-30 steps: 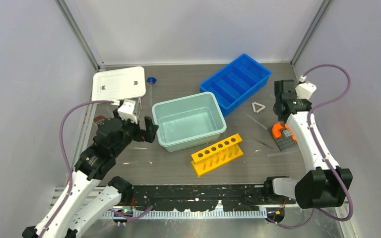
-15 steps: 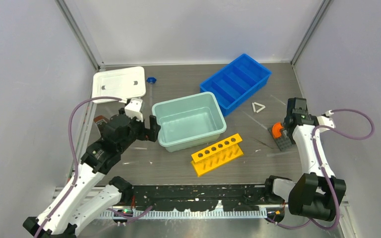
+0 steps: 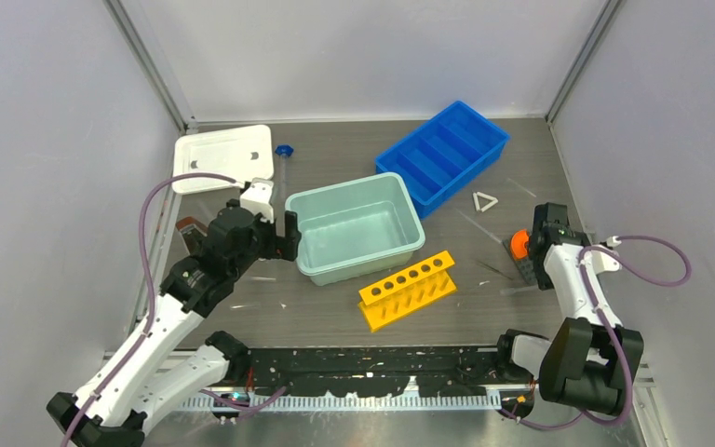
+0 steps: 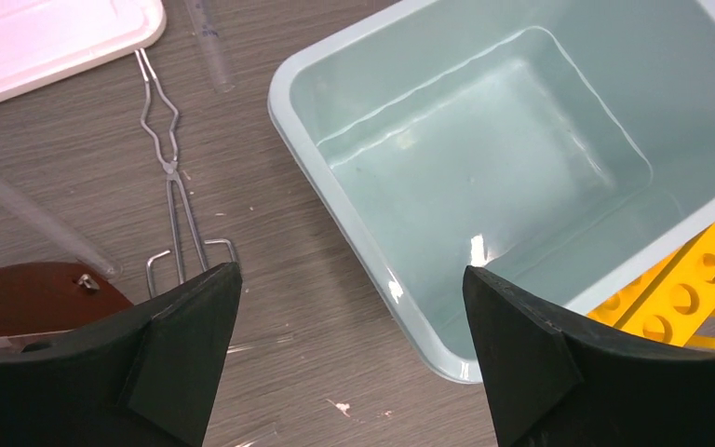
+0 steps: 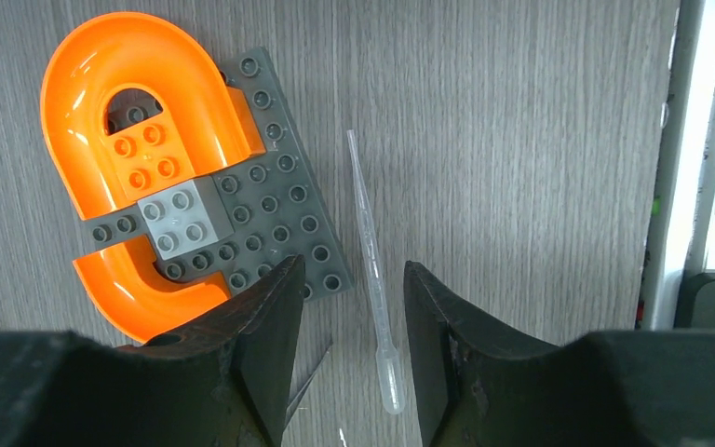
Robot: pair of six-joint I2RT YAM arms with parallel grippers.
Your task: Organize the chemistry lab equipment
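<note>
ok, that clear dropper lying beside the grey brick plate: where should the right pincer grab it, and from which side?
Straight down from above, on the fatter bulb end nearest the right pincer. The dropper lies flat on the table, so only its two long sides are free; set the fingers across it. The tip end is probably too thin to hold.

No legible txt, labels, brands or nos. in any view. Closest thing: faint print marks on the clear tube [image 4: 209,47] on the table, left wrist view, too small & blurred to read.
</note>
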